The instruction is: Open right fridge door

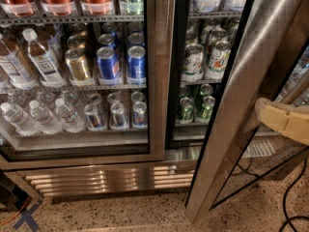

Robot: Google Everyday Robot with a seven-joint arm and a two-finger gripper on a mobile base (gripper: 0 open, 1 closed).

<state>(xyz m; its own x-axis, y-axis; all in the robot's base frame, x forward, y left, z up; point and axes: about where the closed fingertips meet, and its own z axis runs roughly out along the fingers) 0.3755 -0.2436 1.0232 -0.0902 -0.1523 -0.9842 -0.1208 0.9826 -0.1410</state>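
Observation:
The right fridge door (241,95) stands swung open toward me. Its wide brushed-steel frame runs diagonally from the top right down to the floor at the lower middle. My gripper (285,120), a tan padded part, reaches in from the right edge and is at the door's outer side, in front of the steel frame. The opened right compartment shows shelves of green-and-white cans (205,62).
The left fridge door (157,81) is closed, with water bottles, gold cans and blue cans behind its glass. A steel vent grille (111,178) runs along the fridge base. Black cables (289,197) lie on the speckled floor (120,216) at the right.

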